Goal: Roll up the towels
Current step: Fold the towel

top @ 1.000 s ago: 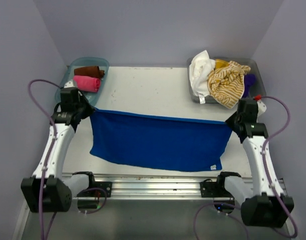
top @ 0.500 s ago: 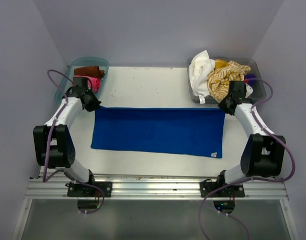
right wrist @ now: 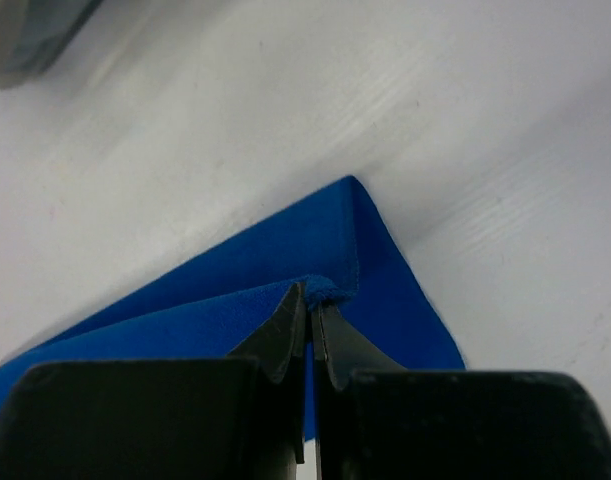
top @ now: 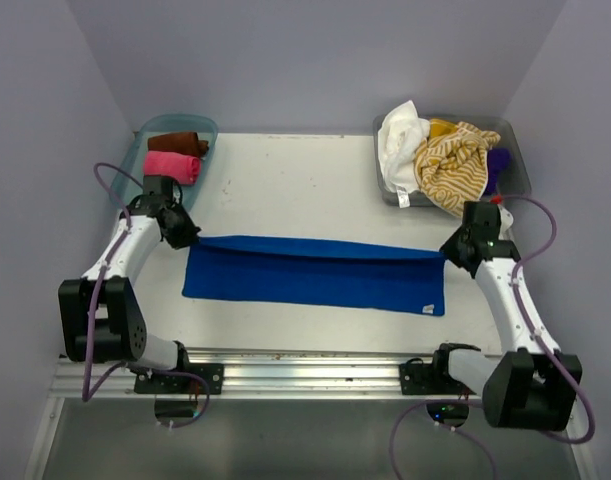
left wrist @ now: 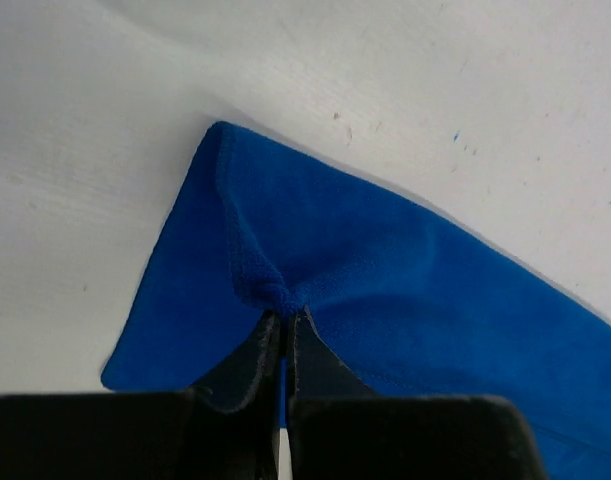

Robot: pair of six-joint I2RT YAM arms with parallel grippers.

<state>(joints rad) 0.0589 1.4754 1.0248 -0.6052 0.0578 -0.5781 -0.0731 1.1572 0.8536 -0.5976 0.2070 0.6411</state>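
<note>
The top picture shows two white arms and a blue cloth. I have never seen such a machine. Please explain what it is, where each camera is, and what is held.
This is a robot: two arms bolted at the near edge of a table, each ending in a two-finger gripper. The wide picture comes from a fixed camera above and behind the arms. The close pictures come from cameras on the wrists, so dark fingers show at the bottom. A royal blue towel lies on the table; the left gripper and the right gripper are each shut on one of its corners. A teal tub holds a rolled brown towel and a rolled pink towel. A grey bin holds loose towels, white, yellow-striped and purple.
</note>
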